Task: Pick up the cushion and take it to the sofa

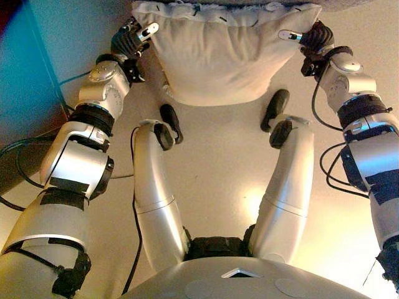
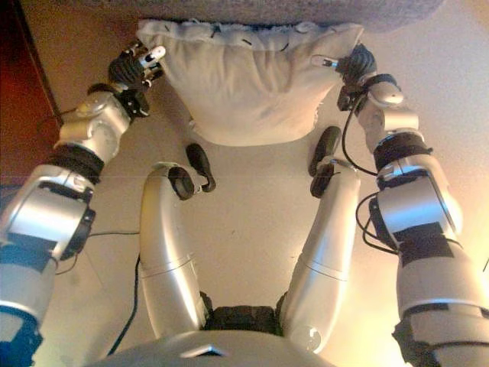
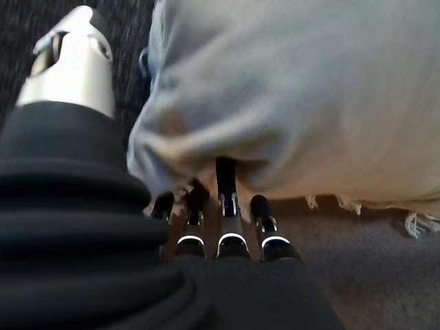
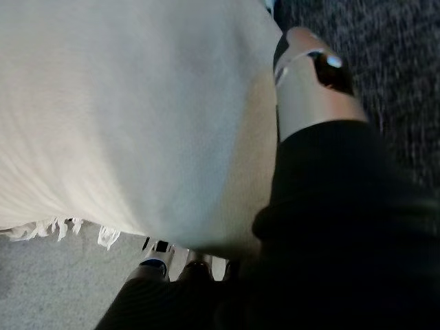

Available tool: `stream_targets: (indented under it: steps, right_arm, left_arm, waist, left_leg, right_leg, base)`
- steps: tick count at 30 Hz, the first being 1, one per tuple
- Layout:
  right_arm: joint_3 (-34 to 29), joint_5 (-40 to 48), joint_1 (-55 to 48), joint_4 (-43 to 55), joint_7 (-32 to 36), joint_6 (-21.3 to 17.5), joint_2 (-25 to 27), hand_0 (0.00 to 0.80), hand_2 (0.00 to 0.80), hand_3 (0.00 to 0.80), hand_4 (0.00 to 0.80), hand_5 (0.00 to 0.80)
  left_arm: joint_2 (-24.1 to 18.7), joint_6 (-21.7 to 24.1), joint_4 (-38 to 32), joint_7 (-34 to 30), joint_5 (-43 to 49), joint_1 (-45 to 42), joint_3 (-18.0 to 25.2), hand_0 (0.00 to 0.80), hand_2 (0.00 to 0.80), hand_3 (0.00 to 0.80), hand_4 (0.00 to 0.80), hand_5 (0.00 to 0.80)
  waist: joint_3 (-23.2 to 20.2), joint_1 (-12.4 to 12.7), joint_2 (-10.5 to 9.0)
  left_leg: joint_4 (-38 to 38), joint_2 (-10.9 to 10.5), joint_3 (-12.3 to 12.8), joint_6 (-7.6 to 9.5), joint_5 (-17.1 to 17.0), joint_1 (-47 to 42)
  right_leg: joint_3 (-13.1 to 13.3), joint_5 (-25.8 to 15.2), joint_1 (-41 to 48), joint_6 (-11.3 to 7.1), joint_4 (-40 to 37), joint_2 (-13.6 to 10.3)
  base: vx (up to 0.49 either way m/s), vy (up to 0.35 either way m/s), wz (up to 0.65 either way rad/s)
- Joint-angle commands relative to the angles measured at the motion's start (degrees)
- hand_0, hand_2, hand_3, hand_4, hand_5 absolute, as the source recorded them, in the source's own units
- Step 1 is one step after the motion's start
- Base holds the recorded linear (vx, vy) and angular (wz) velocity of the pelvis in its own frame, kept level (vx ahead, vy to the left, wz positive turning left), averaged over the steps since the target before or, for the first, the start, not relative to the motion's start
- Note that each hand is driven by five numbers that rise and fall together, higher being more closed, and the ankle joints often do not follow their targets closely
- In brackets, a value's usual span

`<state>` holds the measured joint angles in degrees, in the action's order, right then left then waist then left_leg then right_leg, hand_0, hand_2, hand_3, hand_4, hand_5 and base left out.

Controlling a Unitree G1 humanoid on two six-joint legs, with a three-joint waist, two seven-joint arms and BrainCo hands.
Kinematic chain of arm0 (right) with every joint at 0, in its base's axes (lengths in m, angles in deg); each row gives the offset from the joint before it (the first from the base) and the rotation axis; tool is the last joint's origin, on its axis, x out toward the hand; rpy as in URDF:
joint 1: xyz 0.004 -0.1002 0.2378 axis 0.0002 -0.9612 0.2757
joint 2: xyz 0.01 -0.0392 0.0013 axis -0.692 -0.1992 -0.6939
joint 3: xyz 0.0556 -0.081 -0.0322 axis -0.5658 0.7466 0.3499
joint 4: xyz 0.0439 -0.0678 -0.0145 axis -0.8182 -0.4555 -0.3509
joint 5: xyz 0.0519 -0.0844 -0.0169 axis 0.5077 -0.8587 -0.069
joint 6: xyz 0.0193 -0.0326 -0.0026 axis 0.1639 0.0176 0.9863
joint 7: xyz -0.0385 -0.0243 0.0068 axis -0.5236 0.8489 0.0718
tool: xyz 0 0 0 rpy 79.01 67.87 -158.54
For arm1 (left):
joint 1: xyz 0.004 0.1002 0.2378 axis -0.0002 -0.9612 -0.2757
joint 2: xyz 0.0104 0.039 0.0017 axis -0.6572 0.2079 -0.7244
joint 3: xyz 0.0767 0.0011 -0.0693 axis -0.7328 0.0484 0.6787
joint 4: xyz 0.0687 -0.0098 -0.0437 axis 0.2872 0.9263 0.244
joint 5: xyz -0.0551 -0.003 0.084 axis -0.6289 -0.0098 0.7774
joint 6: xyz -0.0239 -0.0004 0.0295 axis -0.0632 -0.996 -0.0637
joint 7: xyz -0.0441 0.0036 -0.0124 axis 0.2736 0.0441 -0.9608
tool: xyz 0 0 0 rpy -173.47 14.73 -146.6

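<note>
A cream cushion (image 1: 218, 56) with a frayed fringe is between my two open hands in front of the grey sofa (image 2: 397, 14), its far edge against the sofa's edge. My left hand (image 1: 131, 38) is at the cushion's left corner. In the left wrist view its straight fingers (image 3: 227, 234) reach under the cushion (image 3: 295, 103), with the thumb apart beside it. My right hand (image 1: 312, 38) is at the right corner. In the right wrist view its thumb (image 4: 313, 82) lies along the cushion (image 4: 124, 110) and its fingers are tucked beneath.
Dark grey sofa fabric (image 4: 385, 62) shows right behind the cushion in both wrist views. Beige floor (image 1: 218, 162) lies below. A blue panel (image 1: 25, 75) stands on the left side.
</note>
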<state>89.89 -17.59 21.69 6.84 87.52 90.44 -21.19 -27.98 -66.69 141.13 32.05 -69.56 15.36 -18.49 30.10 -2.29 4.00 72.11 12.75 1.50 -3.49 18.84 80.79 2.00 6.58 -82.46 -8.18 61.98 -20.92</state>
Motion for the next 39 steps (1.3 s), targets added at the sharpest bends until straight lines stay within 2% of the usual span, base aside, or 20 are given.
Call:
stream_targets:
  steps: [1, 6, 11, 12, 13, 14, 15, 16, 20, 25, 29, 34, 39]
  right_arm:
    - [2.71, -2.45, 4.44, 0.22, 3.59, -0.60, 0.61, 0.000, 0.000, 0.000, 0.000, 0.000]
    - [5.01, -5.60, 5.49, -0.06, 4.81, 0.17, 0.78, 0.000, 0.000, 0.000, 0.000, 0.000]
    - [5.71, -5.33, 6.06, 0.11, 6.55, -0.03, 0.89, 0.000, 0.000, 0.000, 0.000, 0.000]
    - [5.97, -5.68, 6.22, 0.28, 6.76, 0.18, 0.74, 0.549, 0.549, 0.549, 0.549, 0.549]
    - [6.31, -5.67, 6.34, 0.46, 7.02, 0.15, 0.63, 0.800, 0.800, 0.800, 0.800, 0.800]
    - [6.50, -5.50, 6.37, 0.49, 7.31, 0.07, 0.56, 0.800, 0.800, 0.800, 0.800, 0.800]
    - [6.61, -5.01, 6.35, 0.43, 7.39, -0.02, 0.49, 0.800, 0.800, 0.800, 0.800, 0.800]
    - [6.58, -4.66, 6.39, 0.34, 7.26, 0.01, 0.40, 0.800, 0.800, 0.800, 0.800, 0.800]
    - [5.52, -3.89, 6.15, -0.54, 6.05, 1.58, -0.29, 0.800, 0.800, 0.800, 0.800, 0.800]
    - [4.20, -4.30, 4.78, 0.49, 1.86, -1.05, -0.63, 0.800, 0.800, 0.800, 0.800, 0.800]
    - [2.09, -2.93, 1.92, 4.20, -2.56, -3.66, -1.22, 0.800, 0.800, 0.800, 0.800, 0.800]
    - [-1.67, -4.13, -9.00, 17.78, -9.61, -8.07, -2.94, 0.800, 0.800, 0.800, 0.800, 0.800]
    - [-5.64, -5.14, -22.17, 31.28, -11.99, -11.80, -4.50, 0.800, 0.800, 0.800, 0.800, 0.800]
  left_arm:
    - [-0.31, -1.86, -0.62, -2.21, 2.09, 2.87, -0.08, 0.000, 0.000, 0.000, 0.000, 0.000]
    - [-0.05, -4.16, 0.54, -5.33, 4.51, 4.14, -2.64, 0.000, 0.000, 0.000, 0.000, 0.000]
    - [0.28, -3.50, -0.05, -9.40, 4.13, 4.99, -4.78, 0.000, 0.000, 0.000, 0.000, 0.000]
    - [0.48, -3.14, -0.55, -10.12, 3.85, 5.20, -5.14, 0.000, 0.000, 0.000, 0.000, 0.000]
    - [0.74, -2.80, -1.03, -10.68, 3.60, 5.48, -5.48, 0.301, 0.301, 0.301, 0.301, 0.301]
    - [0.97, -2.53, -1.44, -10.72, 3.59, 5.63, -5.71, 0.461, 0.461, 0.461, 0.461, 0.461]
    - [1.15, -2.21, -1.91, -10.50, 3.71, 5.74, -6.00, 0.690, 0.690, 0.690, 0.690, 0.690]
    - [1.22, -2.14, -2.11, -10.17, 3.54, 6.00, -6.32, 0.800, 0.800, 0.800, 0.800, 0.800]
    - [1.43, -1.75, -2.27, -8.61, 3.80, 6.36, -6.08, 0.800, 0.800, 0.800, 0.800, 0.800]
    - [1.01, -0.09, -3.17, -6.92, 3.83, 5.28, -5.13, 0.800, 0.800, 0.800, 0.800, 0.800]
    - [1.27, 3.17, -5.23, -6.40, 0.43, 2.66, -2.44, 0.800, 0.800, 0.800, 0.800, 0.800]
    - [3.26, 10.35, -13.72, -1.02, 5.44, -6.33, 0.58, 0.800, 0.800, 0.800, 0.800, 0.800]
    - [4.94, 15.50, -22.31, 3.41, 9.69, -14.88, 4.83, 0.800, 0.800, 0.800, 0.800, 0.800]
  waist:
    - [-0.31, -0.05, 1.37]
    - [-0.31, -0.17, 1.22]
    - [-0.31, -0.35, 1.19]
    - [-0.31, -0.36, 1.19]
    - [-0.31, -0.38, 1.21]
    - [-0.31, -0.38, 1.26]
    - [-0.31, -0.38, 1.32]
    - [-0.31, -0.41, 1.34]
    - [-0.31, -0.24, 1.20]
    - [-0.31, -0.02, 0.61]
    - [-0.31, -0.23, 0.36]
    - [-0.31, -0.52, -0.58]
    - [-0.31, -0.87, -1.93]
  left_leg:
    - [-4.81, 0.54, 0.35, -1.01, -0.40, -3.80]
    - [-5.13, 0.69, 0.36, -1.24, -0.71, -3.48]
    - [-6.05, 0.92, 0.50, -1.51, -1.17, -3.31]
    - [-6.39, 0.94, 0.58, -1.56, -1.32, -3.35]
    - [-6.74, 0.97, 0.70, -1.59, -1.45, -3.39]
    - [-6.95, 0.99, 0.78, -1.62, -1.53, -3.44]
    - [-7.19, 1.00, 0.86, -1.67, -1.60, -3.59]
    - [-7.37, 1.00, 0.89, -1.74, -1.67, -3.78]
    - [-7.84, 1.08, 0.75, -2.06, -1.73, -4.46]
    - [-9.62, 1.36, 0.12, -2.69, -2.38, -6.21]
    - [-11.38, 1.84, 0.23, -3.18, -3.02, -8.64]
    - [-16.04, 2.20, 0.66, -4.17, -4.40, -14.79]
    - [-23.29, 1.63, 0.92, -4.48, -6.17, -23.80]
  right_leg:
    - [2.45, 0.21, 3.54, -0.74, -1.78, 0.02]
    - [2.21, -0.37, 3.38, -1.02, -2.40, -0.14]
    - [2.12, -0.92, 3.28, -1.32, -3.23, 0.03]
    - [2.07, -1.04, 3.32, -1.39, -3.49, 0.08]
    - [2.01, -1.18, 3.37, -1.41, -3.82, 0.09]
    - [2.01, -1.26, 3.42, -1.43, -4.00, 0.09]
    - [2.04, -1.37, 3.58, -1.50, -4.21, 0.09]
    - [2.05, -1.48, 3.82, -1.56, -4.36, 0.14]
    - [1.75, -1.56, 4.62, -1.80, -4.86, 0.03]
    - [0.90, -2.15, 6.35, -2.12, -6.59, 0.26]
    - [0.91, -2.62, 8.95, -2.32, -8.22, 1.02]
    - [-0.01, -4.25, 15.70, -2.93, -13.19, 1.42]
    - [-1.54, -5.68, 24.95, -3.36, -20.69, 1.28]
  base:
    - [0.000, 0.000, 0.00]
    - [0.000, 0.000, 0.00]
    - [0.000, 0.000, 0.00]
    - [0.000, 0.000, 0.00]
    - [0.000, 0.000, 0.00]
    - [0.000, 0.000, 0.00]
    - [0.000, 0.000, 0.00]
    - [0.000, 0.000, 0.00]
    - [0.000, 0.000, 0.00]
    - [0.000, 0.000, 0.00]
    - [-0.001, -0.008, -0.05]
    - [-0.001, -0.011, -0.02]
    - [0.022, -0.011, 0.04]
